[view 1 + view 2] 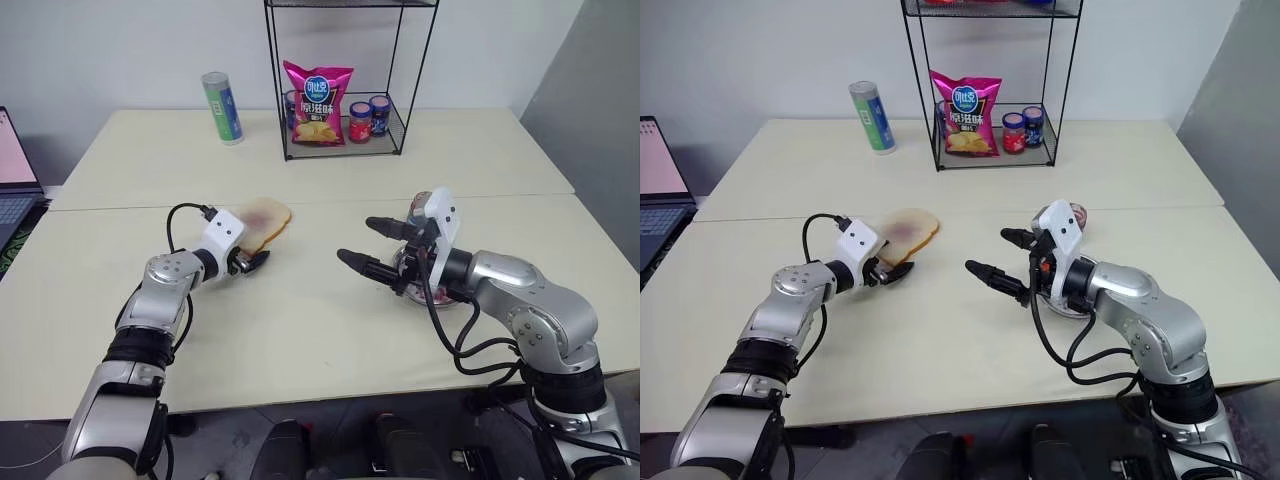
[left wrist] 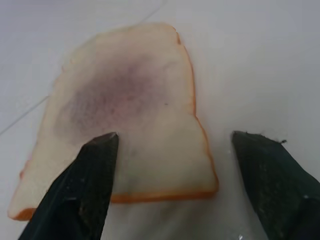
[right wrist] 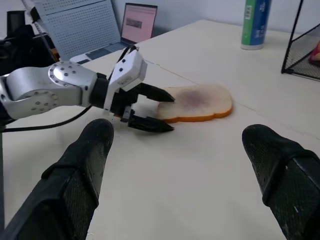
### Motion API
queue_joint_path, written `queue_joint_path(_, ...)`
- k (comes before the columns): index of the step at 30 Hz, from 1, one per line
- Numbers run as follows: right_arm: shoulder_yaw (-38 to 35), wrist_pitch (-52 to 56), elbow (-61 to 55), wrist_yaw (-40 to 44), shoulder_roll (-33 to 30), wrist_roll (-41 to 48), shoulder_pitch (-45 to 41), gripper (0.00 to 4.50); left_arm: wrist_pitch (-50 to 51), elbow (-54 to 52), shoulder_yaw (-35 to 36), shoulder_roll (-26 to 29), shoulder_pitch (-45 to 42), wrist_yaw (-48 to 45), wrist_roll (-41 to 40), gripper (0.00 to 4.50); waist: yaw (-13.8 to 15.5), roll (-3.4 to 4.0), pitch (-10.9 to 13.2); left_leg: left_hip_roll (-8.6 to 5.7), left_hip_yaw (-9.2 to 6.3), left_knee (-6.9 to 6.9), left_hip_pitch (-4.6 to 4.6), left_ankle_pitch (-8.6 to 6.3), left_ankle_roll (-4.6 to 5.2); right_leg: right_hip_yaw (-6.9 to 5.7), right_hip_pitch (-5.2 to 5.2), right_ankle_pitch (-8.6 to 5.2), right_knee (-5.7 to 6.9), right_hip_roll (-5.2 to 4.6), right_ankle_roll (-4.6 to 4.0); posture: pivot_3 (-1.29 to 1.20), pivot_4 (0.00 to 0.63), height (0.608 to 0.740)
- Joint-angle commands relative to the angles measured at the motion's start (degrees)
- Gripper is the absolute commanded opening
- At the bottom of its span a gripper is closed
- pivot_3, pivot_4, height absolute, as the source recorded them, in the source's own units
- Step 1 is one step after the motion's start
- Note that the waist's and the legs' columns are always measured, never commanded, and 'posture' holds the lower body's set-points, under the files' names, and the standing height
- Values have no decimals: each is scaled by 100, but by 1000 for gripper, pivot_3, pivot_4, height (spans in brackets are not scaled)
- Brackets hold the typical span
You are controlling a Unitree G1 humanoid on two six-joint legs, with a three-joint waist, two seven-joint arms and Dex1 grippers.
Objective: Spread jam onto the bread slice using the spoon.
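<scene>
The bread slice (image 1: 266, 222) lies flat on the cream table (image 1: 300, 330), left of centre, with a faint purple-red smear of jam (image 2: 107, 95) across its middle and an orange-brown crust around its edge. The left gripper (image 3: 159, 111) sits at the near end of the slice with its two black fingers spread apart and nothing between them; in the right wrist view one finger reaches over the edge of the bread while the other lies just above the table in front of it, and the left wrist view looks between both fingers onto the slice. The right gripper (image 1: 368, 245) hangs above the table right of centre, well apart from the bread, its fingers wide apart and empty, pointing toward the left arm. Just behind it a round metal plate (image 1: 437, 293) with some red-purple contents rests on the table, mostly hidden by the right wrist. At the far side of the table stands a black wire rack (image 1: 345, 125) holding a pink crisp bag (image 1: 317, 104) and small lidded jars (image 1: 369, 120), with a green and blue cylindrical can (image 1: 222, 107) to its left. An open laptop (image 1: 15, 175) sits at the left edge.
</scene>
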Motion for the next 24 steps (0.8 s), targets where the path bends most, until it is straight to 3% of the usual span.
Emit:
queue_joint_path(1, -36, -20, -267, 14, -44, 81, -75, 4500, -379, 736, -88, -15, -327, 283, 384, 4307, 4, -1, -1, 0, -2, 1, 0, 0, 0, -1, 1, 0, 2, 0, 0, 0, 150, 740)
queue_joint_path(6, -94, -14, -349, -75, -92, 83, 37, 4500, -575, 1331, -185, -98, -660, 86, 515, 4307, 6, -1, -1, -1, 4, 1, 2, 0, 0, -1, 2, 1, 1, 0, 1, 0, 150, 740)
queue_joint_path(24, -265, 84, -480, -241, -236, 202, 91, 4500, -78, 1565, 75, -211, -956, -579, 328, 699, 8, -1, -3, -2, 5, 3, 2, 0, 0, 0, 3, 1, 3, 1, 1, 0, 150, 740)
